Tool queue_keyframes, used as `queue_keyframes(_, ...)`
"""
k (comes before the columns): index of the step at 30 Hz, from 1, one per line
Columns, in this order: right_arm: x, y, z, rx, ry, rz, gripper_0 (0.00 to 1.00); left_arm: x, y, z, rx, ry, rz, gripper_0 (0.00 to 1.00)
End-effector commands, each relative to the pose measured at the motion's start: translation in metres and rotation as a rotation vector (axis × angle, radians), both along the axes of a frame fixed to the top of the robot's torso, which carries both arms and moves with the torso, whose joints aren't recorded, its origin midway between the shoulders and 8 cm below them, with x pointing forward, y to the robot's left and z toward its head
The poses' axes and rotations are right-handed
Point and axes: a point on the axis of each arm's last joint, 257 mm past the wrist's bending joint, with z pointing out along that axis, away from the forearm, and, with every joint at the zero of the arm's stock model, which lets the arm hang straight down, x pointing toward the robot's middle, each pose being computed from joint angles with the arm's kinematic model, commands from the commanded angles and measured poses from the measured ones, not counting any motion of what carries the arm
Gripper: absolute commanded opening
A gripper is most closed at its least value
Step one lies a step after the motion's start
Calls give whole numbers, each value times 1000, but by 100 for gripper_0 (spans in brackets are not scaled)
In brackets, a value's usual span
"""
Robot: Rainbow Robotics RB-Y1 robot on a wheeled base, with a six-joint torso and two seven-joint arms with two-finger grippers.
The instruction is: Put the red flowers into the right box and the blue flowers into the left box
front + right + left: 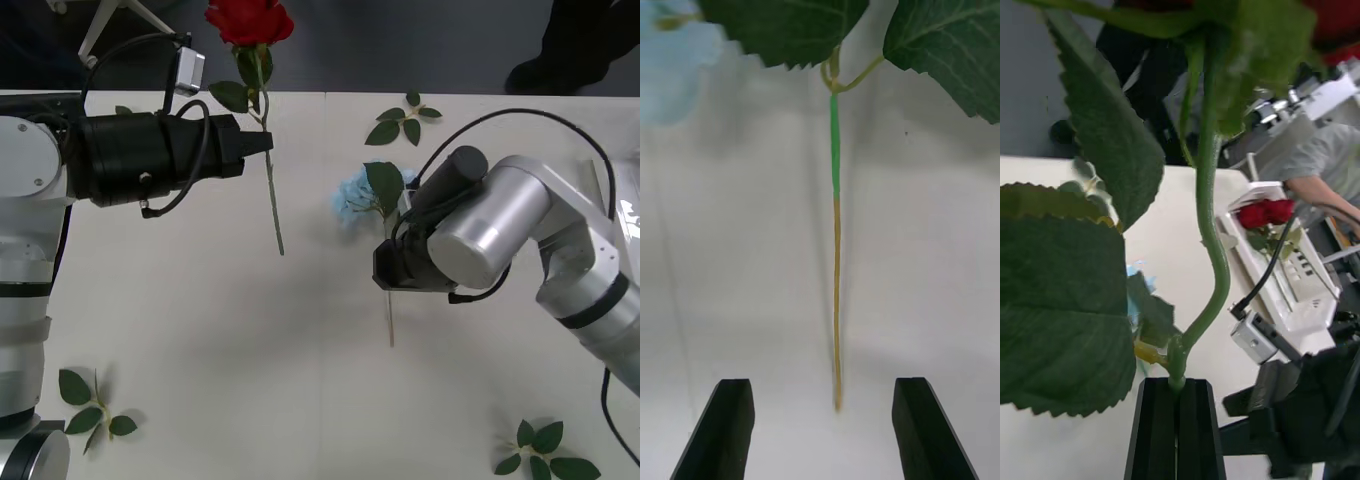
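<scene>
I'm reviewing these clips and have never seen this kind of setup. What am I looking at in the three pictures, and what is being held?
This is a two-armed robot sorting artificial flowers on a white table. The wide picture comes from a camera above the arms, looking down. The two upright pictures come from cameras on each wrist, with that arm's black fingers at the bottom.

The left gripper is shut on the stem of a red rose, holding it up off the table. The right gripper is open and low over the table, with the tan stem end of a blue flower lying between its fingers, not yet gripped.

Loose green leaf sprigs lie near the table's corners. In the left wrist picture, a white tray off to the side already holds two more red roses.
</scene>
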Motion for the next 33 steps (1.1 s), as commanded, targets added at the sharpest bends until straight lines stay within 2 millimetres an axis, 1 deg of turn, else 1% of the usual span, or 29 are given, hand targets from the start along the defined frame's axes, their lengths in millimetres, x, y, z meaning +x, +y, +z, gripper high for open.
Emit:
queue_keyframes(1, -6, -17, 86, 69, -69, 65, 54, -22, -5, 38, -32, -193, -92, 0)
queue_keyframes(3, -19, -26, 109, 91, -63, 95, 54, -33, -7, 46, -56, -260, -134, 0)
queue_keyframes(4, -22, -28, 116, 98, -64, 105, 54, -36, -8, 49, -63, -286, -145, 0)
queue_keyframes(5, -30, -35, 128, 104, -59, 120, 54, -44, -9, 53, -81, -324, -170, 0)
queue_keyframes(7, -39, -44, 145, 117, -52, 143, 54, -54, -11, 59, -111, -371, -199, 0)
queue_keyframes(10, -52, -62, 167, 114, -59, 213, 54, -68, -17, 65, -135, -460, -246, 0)
queue_keyframes(14, -59, -75, 183, 129, -104, 322, 54, -84, -23, 72, -166, -565, -281, 0)
queue_keyframes(15, -61, -78, 185, 135, -127, 360, 54, -90, -24, 75, -185, -596, -294, 0)
queue_keyframes(18, -61, -79, 187, 172, -206, 459, 54, -103, -24, 77, -214, -664, -317, 0)
queue_keyframes(20, -60, -77, 187, 192, -266, 514, 54, -111, -25, 76, -222, -704, -331, 0)
queue_keyframes(24, -56, -67, 182, 226, -437, 627, 54, -130, -24, 79, -278, -712, -376, 0)
queue_keyframes(27, -57, -61, 176, 222, -532, 688, 54, -137, -23, 78, -285, -719, -400, 0)
queue_keyframes(29, -63, -55, 169, 200, -592, 762, 54, -142, -22, 78, -289, -720, -420, 0)
queue_keyframes(33, -72, -43, 162, 182, -652, 877, 54, -147, -22, 82, -305, -729, -434, 0)
